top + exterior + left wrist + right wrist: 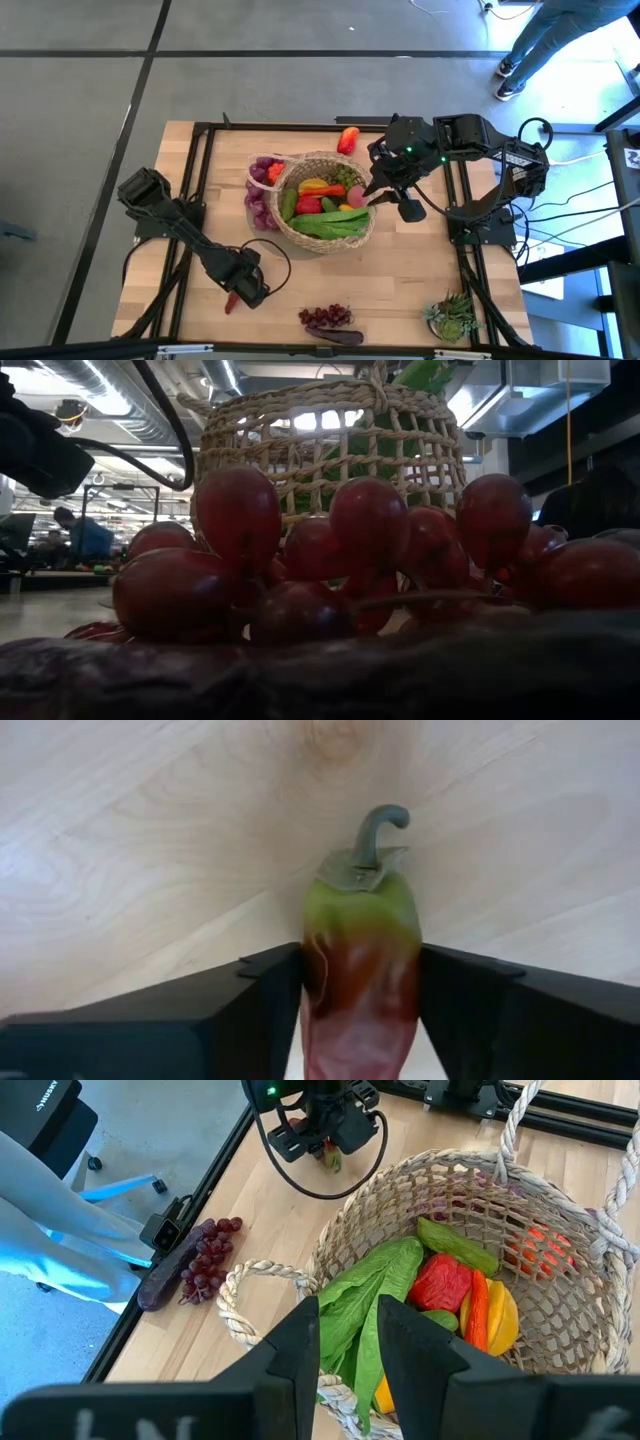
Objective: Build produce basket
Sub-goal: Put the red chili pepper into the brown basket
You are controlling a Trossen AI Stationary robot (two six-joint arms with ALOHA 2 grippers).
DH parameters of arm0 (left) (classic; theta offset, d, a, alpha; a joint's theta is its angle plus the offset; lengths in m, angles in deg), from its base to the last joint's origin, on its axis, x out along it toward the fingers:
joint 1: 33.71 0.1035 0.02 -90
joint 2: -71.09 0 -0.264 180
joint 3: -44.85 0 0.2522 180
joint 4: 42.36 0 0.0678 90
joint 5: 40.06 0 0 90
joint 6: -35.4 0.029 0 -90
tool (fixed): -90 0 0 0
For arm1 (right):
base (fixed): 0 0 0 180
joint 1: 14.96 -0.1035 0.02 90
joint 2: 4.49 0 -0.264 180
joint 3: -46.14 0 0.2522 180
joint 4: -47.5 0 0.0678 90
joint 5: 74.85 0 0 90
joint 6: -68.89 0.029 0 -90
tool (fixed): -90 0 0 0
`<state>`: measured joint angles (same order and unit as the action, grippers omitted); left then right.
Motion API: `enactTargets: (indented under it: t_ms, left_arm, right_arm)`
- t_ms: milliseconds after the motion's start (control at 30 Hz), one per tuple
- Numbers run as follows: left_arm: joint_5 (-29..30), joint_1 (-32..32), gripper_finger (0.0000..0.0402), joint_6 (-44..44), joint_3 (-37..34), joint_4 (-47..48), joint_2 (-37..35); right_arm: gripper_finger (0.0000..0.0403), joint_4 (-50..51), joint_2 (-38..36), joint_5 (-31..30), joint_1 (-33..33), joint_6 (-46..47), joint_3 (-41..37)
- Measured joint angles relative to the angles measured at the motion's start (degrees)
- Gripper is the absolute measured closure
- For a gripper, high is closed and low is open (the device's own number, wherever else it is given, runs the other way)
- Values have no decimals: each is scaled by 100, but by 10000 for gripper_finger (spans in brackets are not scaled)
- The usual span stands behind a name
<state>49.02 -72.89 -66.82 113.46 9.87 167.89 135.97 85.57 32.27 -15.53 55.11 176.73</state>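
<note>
We note the left gripper [360, 1010] clamped on a red-green chilli pepper [360, 970], low over bare wood. The right gripper [348, 1342], slightly parted and empty, hovers above the round tan wicker basket [560, 1330].

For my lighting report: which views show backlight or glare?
Low view: bright ceiling lights behind the basket leave the grapes dim. High view: bright patch on the floor, upper right. Left wrist view: even light on the chilli.
</note>
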Motion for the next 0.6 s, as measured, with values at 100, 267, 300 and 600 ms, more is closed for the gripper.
enactTargets:
  t_ms: [100, 267, 300, 600]
  left_arm:
    - [0, 0, 273, -119, 0, 14, -4]
    - [9, 66, 322, -96, -7, -156, -60]
    - [6, 71, 325, -36, -6, -228, -108]
    - [-142, 125, 327, 253, 296, -266, -738]
  right_arm:
    - [305, -1, 0, 0, 1, 0, 0]
    - [305, -6, 0, 0, 0, 0, 0]
    - [305, -6, 0, 0, -1, 0, 0]
    - [305, -37, 0, 0, -1, 0, 0]
